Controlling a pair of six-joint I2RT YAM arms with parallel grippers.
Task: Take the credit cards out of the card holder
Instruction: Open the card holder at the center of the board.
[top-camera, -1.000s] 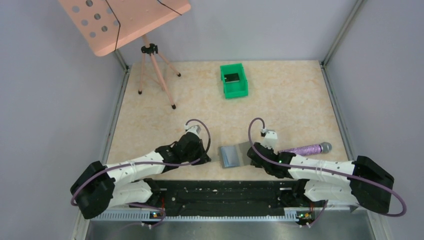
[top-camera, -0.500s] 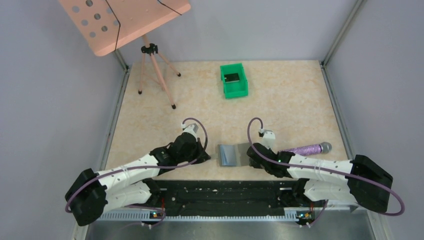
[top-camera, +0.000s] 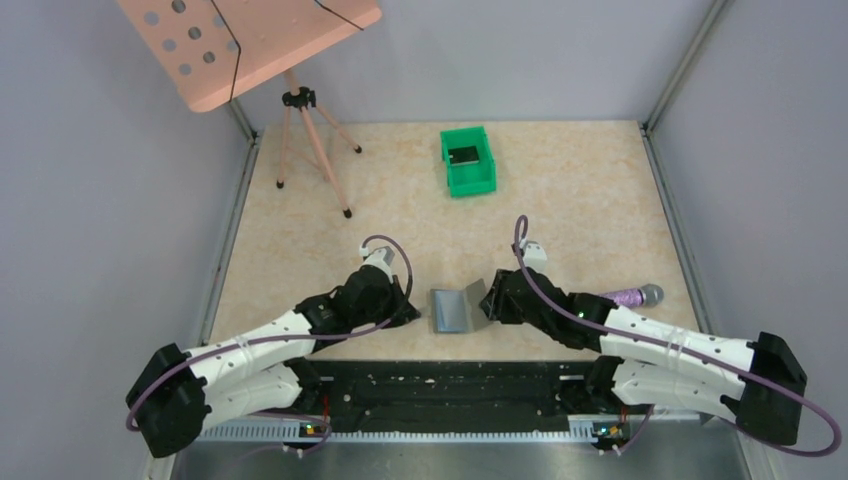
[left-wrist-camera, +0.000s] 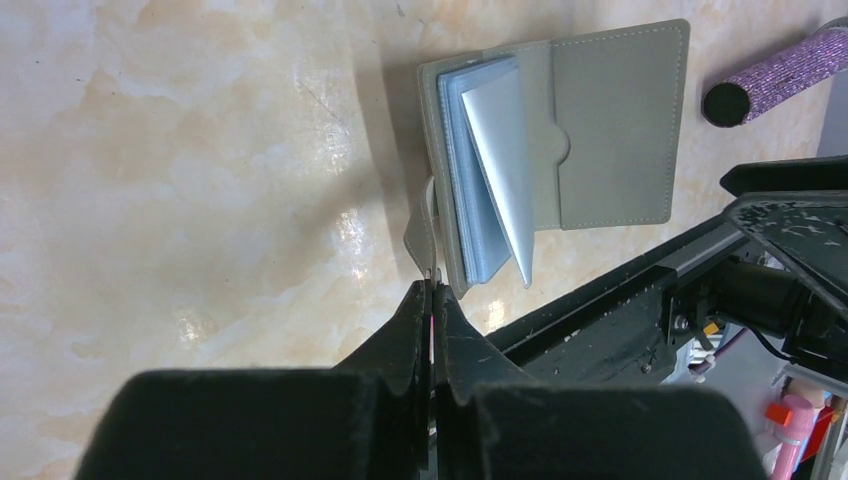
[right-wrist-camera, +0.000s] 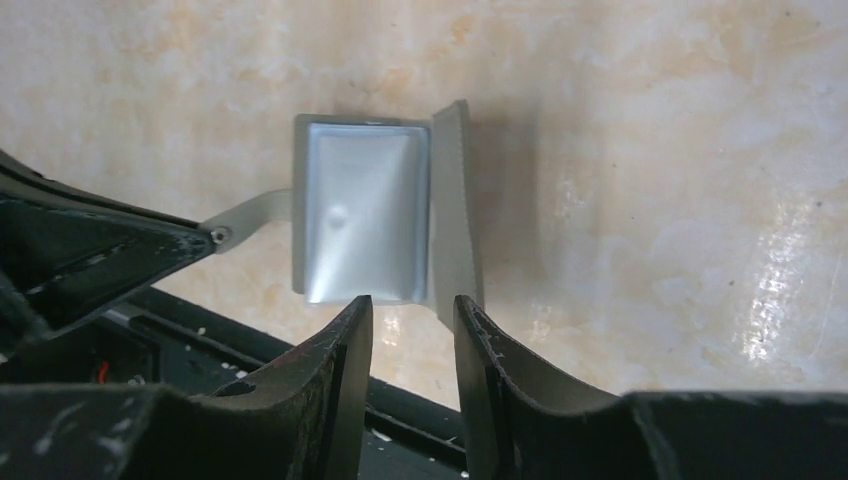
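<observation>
One card holder (top-camera: 452, 310), grey, open at table (top-camera: 580, 200) front edge, light blue inner panel showing. Left gripper (left-wrist-camera: 432, 290) low, clamped on its strap (left-wrist-camera: 422, 235). Right gripper (right-wrist-camera: 412, 305) just beside holder, jaws apart.

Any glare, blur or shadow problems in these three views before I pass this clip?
Top external: even light, soft shadows, card holder small but clear. Left wrist: card holder sharp, a shadow along its left edge, bright glare patches on the table. Right wrist: the holder's blue panel looks soft and washed out, with glare on the table at right.
</observation>
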